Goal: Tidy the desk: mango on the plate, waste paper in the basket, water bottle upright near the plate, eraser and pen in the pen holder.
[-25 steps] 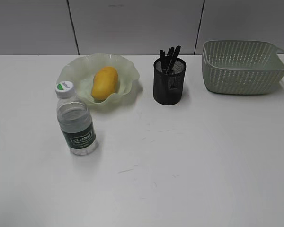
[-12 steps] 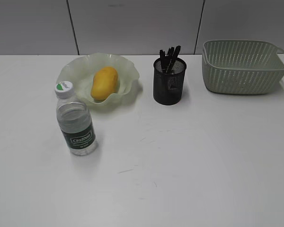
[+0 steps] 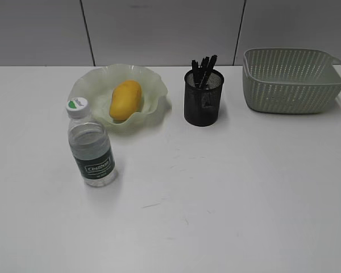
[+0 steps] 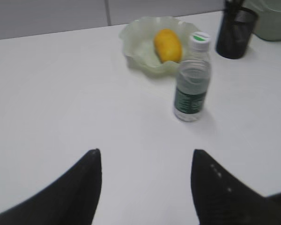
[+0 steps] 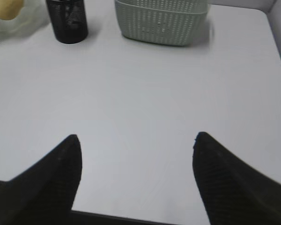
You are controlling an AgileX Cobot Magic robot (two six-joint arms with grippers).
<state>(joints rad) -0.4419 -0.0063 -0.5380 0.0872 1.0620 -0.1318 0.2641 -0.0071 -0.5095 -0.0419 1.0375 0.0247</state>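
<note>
**Looking over the desk, both grippers empty**

Scanning the exterior view, I see the mango (image 3: 125, 100) lying in the plate (image 3: 88, 86) at the back left of the desk (image 3: 244, 187). The bottle (image 3: 90, 143) stands upright just in front of the plate, cap up, label facing me. The holder (image 3: 203, 97) sits right of the plate, with dark pens (image 3: 203, 67) sticking out of its top; I cannot tell whether the eraser is inside. The basket (image 3: 292, 79) stands at the back right, well apart from the holder. From this angle I cannot see into it, so I cannot tell whether the paper is there.

My left gripper (image 4: 145, 183) hangs above bare desk, its fingers spread and nothing between them. In its wrist view the bottle stands ahead of the fingers, well apart from them, with the plate and mango behind it.

My right gripper (image 5: 136, 173) is spread wide over bare desk too, holding nothing. Its wrist view shows the holder and basket far ahead, near the back edge.
</note>
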